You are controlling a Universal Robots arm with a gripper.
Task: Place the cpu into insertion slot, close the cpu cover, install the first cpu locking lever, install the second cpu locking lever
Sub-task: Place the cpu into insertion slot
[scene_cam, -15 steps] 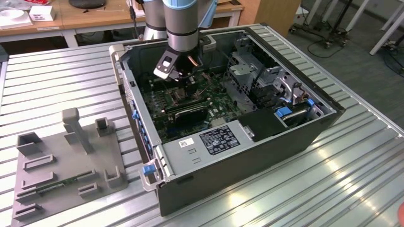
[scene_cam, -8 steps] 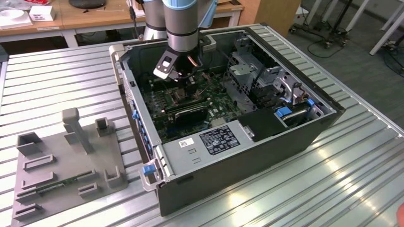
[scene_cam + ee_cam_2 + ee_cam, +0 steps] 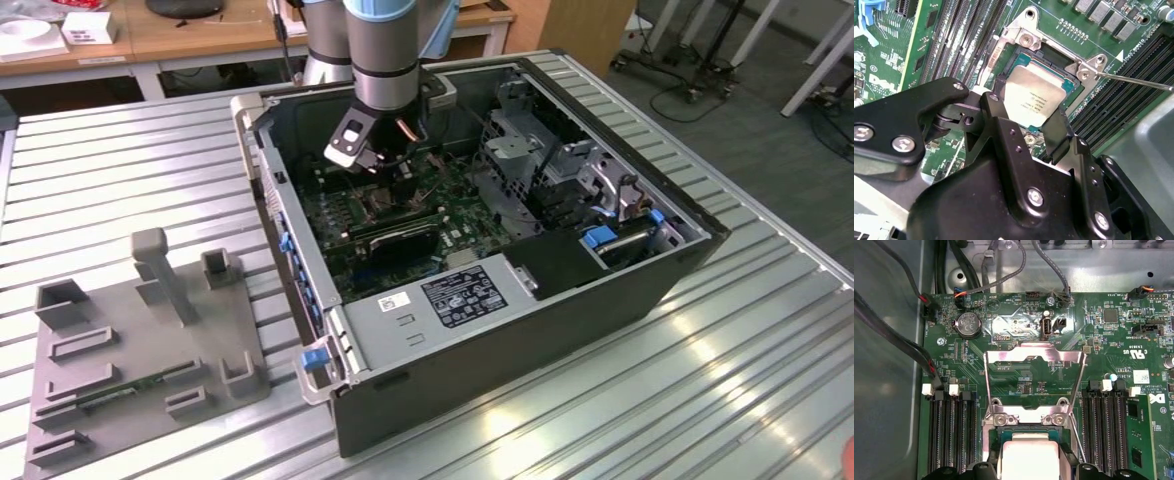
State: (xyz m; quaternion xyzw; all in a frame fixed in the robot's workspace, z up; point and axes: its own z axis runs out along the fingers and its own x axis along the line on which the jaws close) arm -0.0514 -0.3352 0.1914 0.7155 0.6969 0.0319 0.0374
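The cpu [image 3: 1036, 95] is a pale silvery square lying in the insertion slot [image 3: 1019, 61] on the green motherboard. My gripper [image 3: 1029, 106] reaches down into the open computer case [image 3: 561, 300], and its black fingers [image 3: 998, 90] press against two opposite edges of the chip, shut on it. In the first wrist view the cpu [image 3: 1029, 456] sits between the fingers just below the hinge brackets. The cpu cover [image 3: 1035, 351] is swung open and lies back beyond the socket. A thin locking lever [image 3: 1134, 80] sticks out to one side, unlatched.
Memory slots [image 3: 951, 432] flank the socket on both sides. Cables [image 3: 899, 347] run along the case wall. A metal drive cage [image 3: 534, 160] fills the case towards the exterior view's right. A grey fixture plate [image 3: 147, 340] stands on the slatted table at the exterior view's left.
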